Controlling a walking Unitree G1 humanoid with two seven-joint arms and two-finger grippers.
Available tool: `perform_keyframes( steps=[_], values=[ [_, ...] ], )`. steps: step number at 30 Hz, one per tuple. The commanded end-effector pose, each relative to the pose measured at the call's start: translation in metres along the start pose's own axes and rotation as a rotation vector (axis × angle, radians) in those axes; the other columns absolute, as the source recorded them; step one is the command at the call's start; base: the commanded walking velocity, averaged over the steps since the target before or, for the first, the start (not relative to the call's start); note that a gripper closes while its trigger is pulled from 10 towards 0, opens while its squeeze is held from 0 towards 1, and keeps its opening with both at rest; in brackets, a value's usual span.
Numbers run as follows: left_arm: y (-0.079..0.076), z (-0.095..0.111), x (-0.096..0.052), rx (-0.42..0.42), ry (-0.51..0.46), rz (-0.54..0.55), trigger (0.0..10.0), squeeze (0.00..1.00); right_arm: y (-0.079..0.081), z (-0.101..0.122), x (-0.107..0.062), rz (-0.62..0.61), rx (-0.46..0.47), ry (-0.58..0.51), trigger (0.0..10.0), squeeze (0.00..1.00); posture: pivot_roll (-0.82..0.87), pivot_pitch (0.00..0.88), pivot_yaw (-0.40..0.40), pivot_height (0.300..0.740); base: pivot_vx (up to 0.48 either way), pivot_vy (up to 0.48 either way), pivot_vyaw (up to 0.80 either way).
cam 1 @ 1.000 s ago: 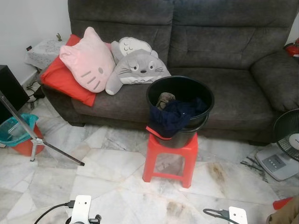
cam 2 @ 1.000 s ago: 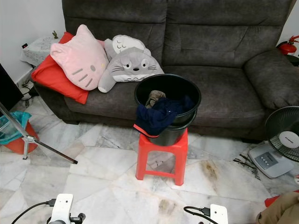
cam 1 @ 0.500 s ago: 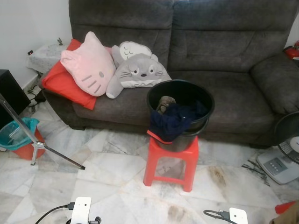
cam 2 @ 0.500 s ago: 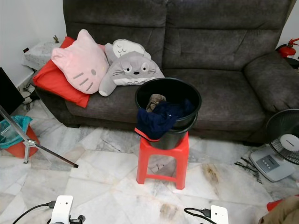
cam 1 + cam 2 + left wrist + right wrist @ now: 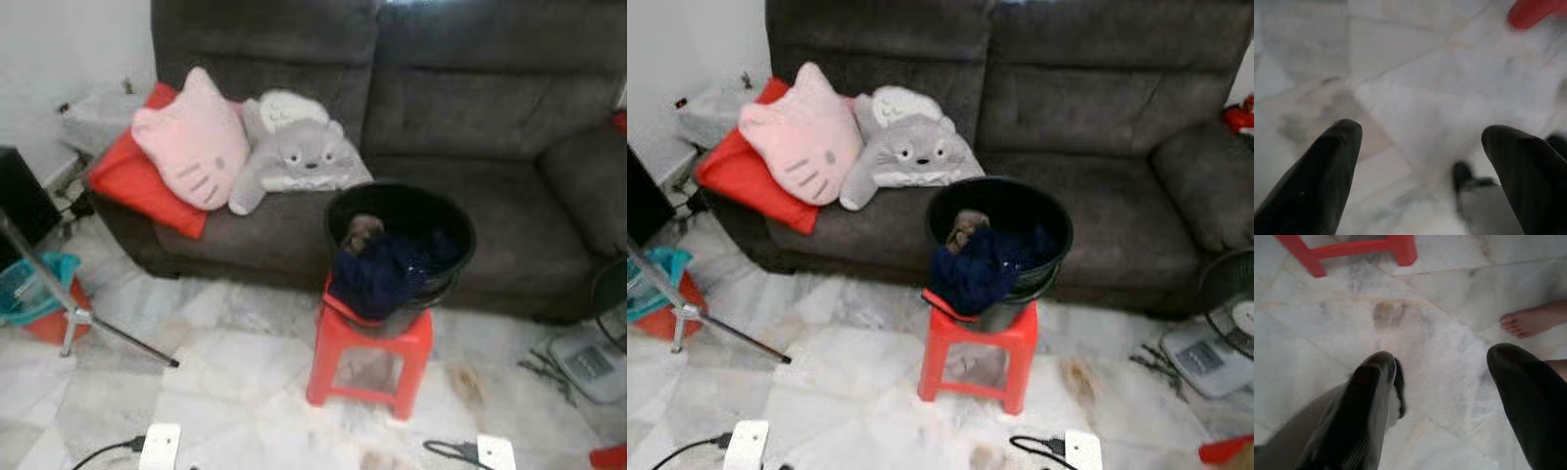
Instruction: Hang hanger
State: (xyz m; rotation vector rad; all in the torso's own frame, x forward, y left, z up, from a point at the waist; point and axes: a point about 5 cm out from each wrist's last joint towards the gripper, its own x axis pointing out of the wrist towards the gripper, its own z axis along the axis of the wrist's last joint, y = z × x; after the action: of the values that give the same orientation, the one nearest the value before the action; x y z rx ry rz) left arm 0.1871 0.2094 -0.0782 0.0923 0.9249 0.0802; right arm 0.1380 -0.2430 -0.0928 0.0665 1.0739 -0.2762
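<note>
A black bucket (image 5: pixel 400 211) stands on a red plastic stool (image 5: pixel 370 343) in front of a dark grey sofa (image 5: pixel 470 108). Dark blue clothing (image 5: pixel 380 274) spills over the bucket's front rim, with a brownish item behind it inside. No hanger can be made out. My left gripper (image 5: pixel 1420 132) hangs low over the marble floor, open, with nothing between its fingers. My right gripper (image 5: pixel 1442 357) is also open and empty above the floor, near the stool's legs (image 5: pixel 1352 249). Both head views are blurred.
Pink, grey and red cushions (image 5: pixel 196 147) lie on the sofa's left side. A tripod leg (image 5: pixel 108 328) and a teal tub (image 5: pixel 29 284) stand at the left. A fan (image 5: pixel 1229 308) sits on the floor at the right. A person's bare foot (image 5: pixel 1528 320) is near my right gripper.
The whole picture has shifted and blurred, so the camera has moved. The bucket, stool and cushions stay where they were.
</note>
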Motion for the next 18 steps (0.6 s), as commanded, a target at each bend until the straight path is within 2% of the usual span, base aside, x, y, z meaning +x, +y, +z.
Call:
perform_keyframes(
  steps=[1, 10, 18],
  values=[
    [0.009, -0.0109, -0.0026, 0.008, 0.032, 0.018, 10.0, 0.0, 0.0074, 0.0065, 0.0012, 0.016, 0.006, -0.02, 10.0, 0.0, 0.0, 0.0, 0.013, 0.74, 0.266, 0.0, 0.0],
    [0.0056, -0.0115, -0.0026, 0.01, 0.032, 0.011, 10.0, 0.0, 0.0064, 0.0071, 0.0011, 0.016, 0.002, -0.022, 10.0, 0.0, 0.0, 0.0, 0.01, 0.74, 0.267, 0.0, 0.0],
    [0.0047, -0.0138, -0.0032, 0.006, 0.031, 0.003, 10.0, 0.0, 0.0066, 0.01, 0.001, 0.028, -0.033, -0.051, 10.0, 0.0, 0.0, 0.0, 0.007, 0.74, 0.0, 0.0, 0.0]
  ],
)
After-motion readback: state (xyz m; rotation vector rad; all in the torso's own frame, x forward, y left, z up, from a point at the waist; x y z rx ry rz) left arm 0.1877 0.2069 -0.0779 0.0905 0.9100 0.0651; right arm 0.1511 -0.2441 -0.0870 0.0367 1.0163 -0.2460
